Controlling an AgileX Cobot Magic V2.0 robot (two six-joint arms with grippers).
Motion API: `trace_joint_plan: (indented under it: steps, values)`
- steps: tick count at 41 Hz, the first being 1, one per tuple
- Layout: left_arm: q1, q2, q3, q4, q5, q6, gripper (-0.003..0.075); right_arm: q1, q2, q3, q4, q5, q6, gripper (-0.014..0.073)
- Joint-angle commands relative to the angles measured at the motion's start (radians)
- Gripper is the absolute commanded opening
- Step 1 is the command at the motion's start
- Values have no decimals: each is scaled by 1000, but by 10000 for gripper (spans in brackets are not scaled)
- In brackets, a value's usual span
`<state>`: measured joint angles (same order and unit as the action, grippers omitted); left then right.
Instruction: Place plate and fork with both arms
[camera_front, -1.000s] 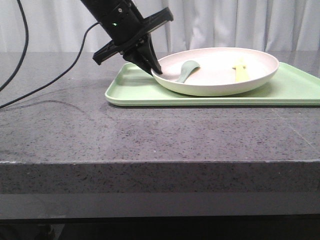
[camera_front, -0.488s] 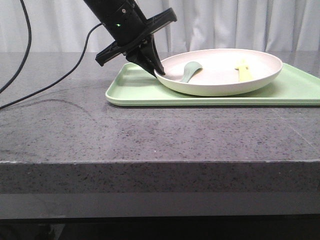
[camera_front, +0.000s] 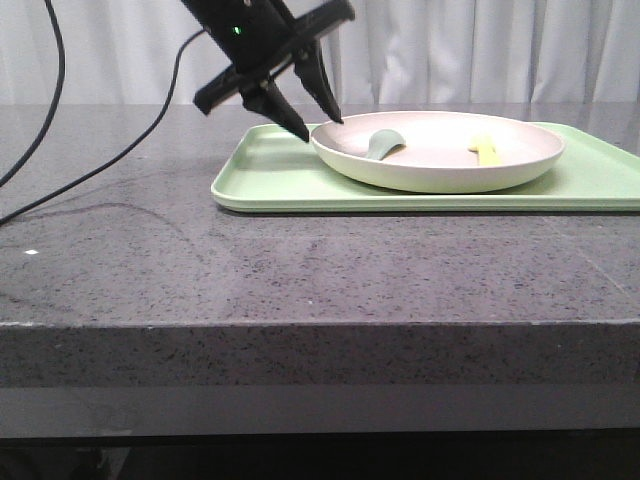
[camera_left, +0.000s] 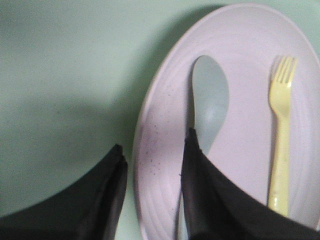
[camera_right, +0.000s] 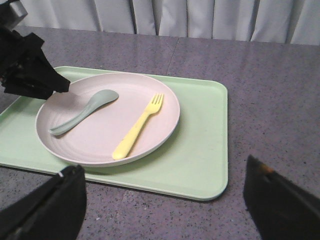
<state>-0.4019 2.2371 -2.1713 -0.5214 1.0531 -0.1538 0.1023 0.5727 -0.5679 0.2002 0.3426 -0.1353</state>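
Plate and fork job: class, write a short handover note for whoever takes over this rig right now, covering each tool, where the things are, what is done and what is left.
Left tool: open, just above the plate's far-left rim, one finger on each side, holding nothing.
Right tool: open, empty, hanging back above the table beside the tray.
Plate: flat on the green tray.
Fork: lying in the plate, next to a grey-green spoon.
Done: the plate is on the tray.
Left: the fork is untouched in the plate; placing it looks like the right arm's job.
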Motion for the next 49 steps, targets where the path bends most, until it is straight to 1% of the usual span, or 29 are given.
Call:
trace_joint_plan:
  steps: [1,4,7,11,14,22,24,27,32,39,40,43,49]
  values:
    - [20,-78,-98,-41,36,28,242,-1,5,-35,-4,-72,0,654]
    - [22,-78,-141,-41,79,28,188,-1,5,-35,-4,-72,0,654]
    - [22,-78,-184,-36,128,57,104,-1,5,-35,-4,-72,0,654]
    - [22,-78,-222,-28,183,61,-21,-1,5,-35,-4,-72,0,654]
    - [22,-78,-242,-16,219,64,-18,-1,5,-35,-4,-72,0,654]
    - [11,-99,-242,-6,218,64,-18,-1,5,-35,-4,-72,0,654]
    - [2,-110,-242,14,218,70,-18,-1,5,-35,-4,-72,0,654]
    - [-11,-144,-225,95,218,73,-18,-1,5,-35,-4,-72,0,654]
    - [-15,-224,-138,250,218,73,-18,-1,5,-35,-4,-72,0,654]
    - [3,-368,78,419,218,69,-18,-1,5,-35,-4,-72,0,654]
    - [8,-394,129,452,213,65,-18,-1,5,-35,-4,-72,0,654]
    - [27,-461,236,507,190,42,-18,-1,5,-35,-4,-72,0,654]
    - [84,-620,469,521,70,22,-18,-1,5,-35,-4,-71,0,654]
